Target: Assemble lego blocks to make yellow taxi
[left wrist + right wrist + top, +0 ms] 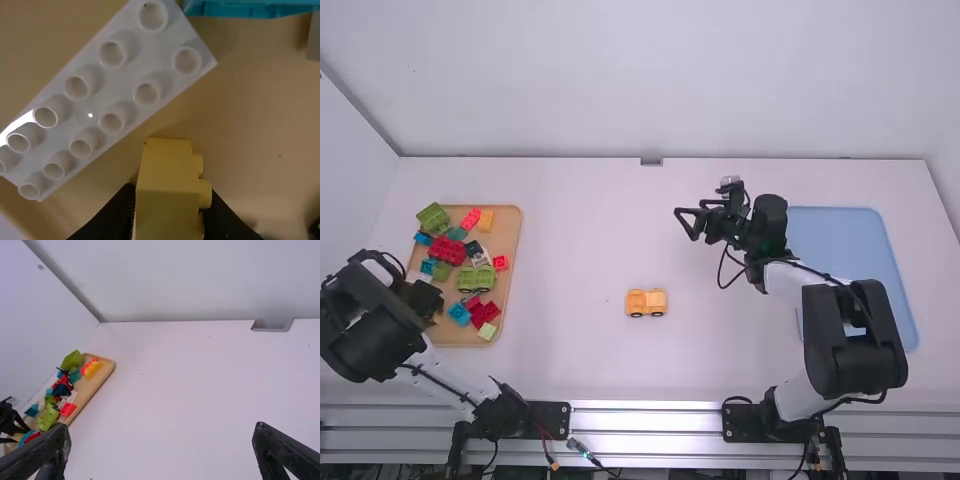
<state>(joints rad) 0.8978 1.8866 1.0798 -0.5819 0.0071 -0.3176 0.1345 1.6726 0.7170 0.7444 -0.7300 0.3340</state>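
Observation:
In the high view my left gripper (pixel 435 305) is low over the wooden tray's near-left part. The left wrist view has the left gripper (pixel 170 212) part open around a yellow brick (pixel 169 172), studs facing sideways, beside a long white brick (pixel 107 95). The small yellow-orange wheeled car piece (pixel 646 302) stands alone on the mid table. Over the table's right half, my right gripper (pixel 685 223) is open and holds nothing; in the right wrist view, the right gripper (pixel 161 434) has its fingers wide apart.
The wooden tray (pixel 512 240) at the left holds several red, green, blue and yellow bricks, among them a green wheeled piece (pixel 476 278). A blue tray (pixel 840 235) lies at the right, partly under the right arm. A wall rises behind the table.

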